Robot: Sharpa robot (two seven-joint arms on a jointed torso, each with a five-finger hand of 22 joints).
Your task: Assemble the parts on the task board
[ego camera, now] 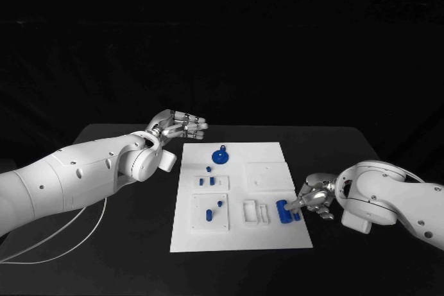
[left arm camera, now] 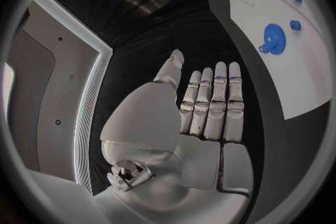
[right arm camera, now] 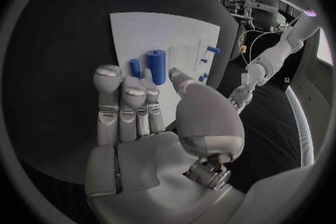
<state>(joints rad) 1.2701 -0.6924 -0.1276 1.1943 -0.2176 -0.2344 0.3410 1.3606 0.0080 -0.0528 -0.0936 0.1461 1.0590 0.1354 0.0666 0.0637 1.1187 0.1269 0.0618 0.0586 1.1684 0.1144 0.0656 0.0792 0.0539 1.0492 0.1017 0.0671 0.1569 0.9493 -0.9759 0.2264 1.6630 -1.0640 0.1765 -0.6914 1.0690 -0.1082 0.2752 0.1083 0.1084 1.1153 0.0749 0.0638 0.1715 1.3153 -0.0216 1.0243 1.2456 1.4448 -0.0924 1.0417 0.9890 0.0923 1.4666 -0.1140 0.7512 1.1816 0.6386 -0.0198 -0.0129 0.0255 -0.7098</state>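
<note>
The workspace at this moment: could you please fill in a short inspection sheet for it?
Surface: black table, white task board in the middle.
Job's things: blue gear at the board's far end; blue cylinder at its right edge; small blue pieces on the left side.
Clutter: nothing seen.
Hands: left hand raised, holding nothing; right hand beside the cylinder, grip unclear.
Cables: white cable under the left arm.
Surroundings: dark backdrop.
</note>
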